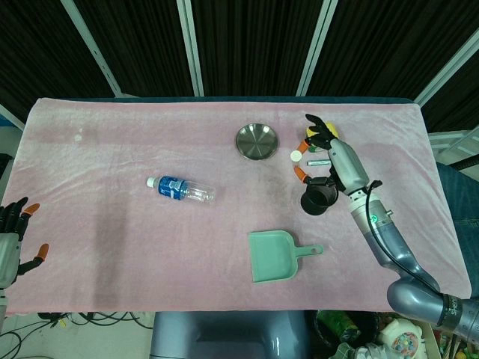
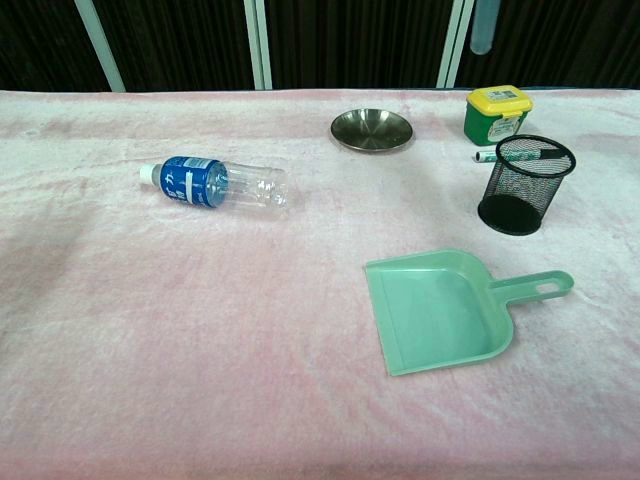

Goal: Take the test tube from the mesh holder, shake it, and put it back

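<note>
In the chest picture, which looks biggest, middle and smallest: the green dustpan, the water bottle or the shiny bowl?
Largest: dustpan.
Next: water bottle.
Smallest: shiny bowl.
The dustpan is nearest the camera and the bowl farthest, so true sizes may differ.

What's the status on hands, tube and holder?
Right hand holds the test tube aloft, above the table. Left hand idle at table edge, open. Mesh holder upright, empty; marker lies just behind it.

Bright, even overhead light in both views; shadows short and soft. Pink cloth (image 1: 112,142) slightly washed out at upper left. Steel bowl (image 2: 372,129) shows mild glare. Tube (image 2: 483,28) at top edge is blurred. Backdrop very dark.
</note>
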